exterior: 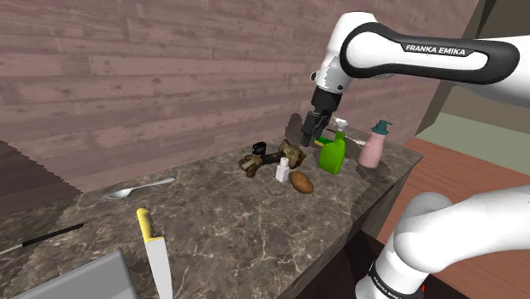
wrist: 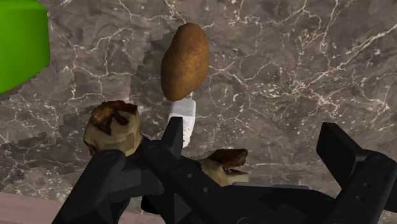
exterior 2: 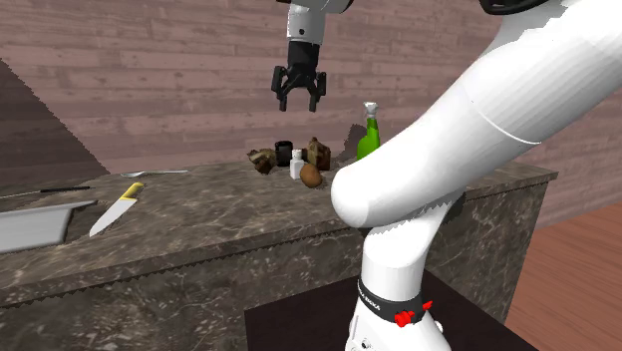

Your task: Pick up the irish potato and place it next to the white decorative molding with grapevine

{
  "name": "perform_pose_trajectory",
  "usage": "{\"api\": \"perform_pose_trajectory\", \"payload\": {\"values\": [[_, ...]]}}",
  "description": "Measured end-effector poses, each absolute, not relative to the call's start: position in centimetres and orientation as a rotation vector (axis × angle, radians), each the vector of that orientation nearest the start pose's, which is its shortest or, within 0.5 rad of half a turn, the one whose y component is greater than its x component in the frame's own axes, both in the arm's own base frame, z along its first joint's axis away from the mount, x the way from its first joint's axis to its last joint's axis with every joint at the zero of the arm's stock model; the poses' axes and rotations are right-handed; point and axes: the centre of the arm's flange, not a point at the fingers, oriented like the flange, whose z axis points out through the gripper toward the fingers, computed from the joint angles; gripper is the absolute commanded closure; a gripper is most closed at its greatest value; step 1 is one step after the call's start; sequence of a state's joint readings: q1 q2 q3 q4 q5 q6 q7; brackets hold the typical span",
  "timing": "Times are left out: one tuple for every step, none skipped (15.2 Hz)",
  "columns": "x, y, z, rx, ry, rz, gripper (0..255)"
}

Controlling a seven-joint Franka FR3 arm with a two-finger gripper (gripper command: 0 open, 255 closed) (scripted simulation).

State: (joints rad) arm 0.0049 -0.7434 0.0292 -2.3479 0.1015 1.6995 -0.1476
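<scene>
In the shoulder view, the black gripper (exterior: 307, 136) hangs in the air over the far end of the dark marble counter (exterior: 212, 221). The brown oval potato (exterior: 301, 182) lies on the counter, just beside a small white bottle (exterior: 282, 171). Tan and brown lumpy pieces (exterior: 255, 161) sit close behind the white bottle. A green bottle (exterior: 332, 155) and a pink bottle (exterior: 372, 146) stand toward this view's right. A silver spoon (exterior: 136, 190) and a yellow-handled knife (exterior: 153, 251) lie well apart on the left.

In the second exterior view, the gripper (exterior 2: 298, 98) is high above the counter. Its fingers are spread apart with nothing between them. The potato (exterior 2: 311, 175) lies in front of the white bottle.

In the wrist view, the two black fingers (wrist: 343, 159) stand wide apart and hold nothing. The potato (wrist: 185, 61) lies on the marble past the white bottle, with the lumpy pieces close to the gripper.
</scene>
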Motion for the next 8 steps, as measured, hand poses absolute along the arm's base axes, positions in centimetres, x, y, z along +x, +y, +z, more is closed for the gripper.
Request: {"api": "perform_pose_trajectory", "payload": {"values": [[33.1,2.3,59.3,-3.052,-0.255,-0.153,0],[33.2,2.4,58.7,-3.062,-0.239,-0.147,0],[33.7,2.5,57.7,-3.077,-0.214,-0.138,0],[34.1,2.5,56.6,-3.095,-0.185,-0.129,0],[34.6,2.5,55.6,-3.114,-0.152,-0.118,0],[34.8,2.6,54.4,-3.134,-0.119,-0.108,0],[35.4,2.5,53.2,-3.153,-0.083,-0.096,0],[35.6,2.4,51.9,-3.172,-0.048,-0.085,0]]}}
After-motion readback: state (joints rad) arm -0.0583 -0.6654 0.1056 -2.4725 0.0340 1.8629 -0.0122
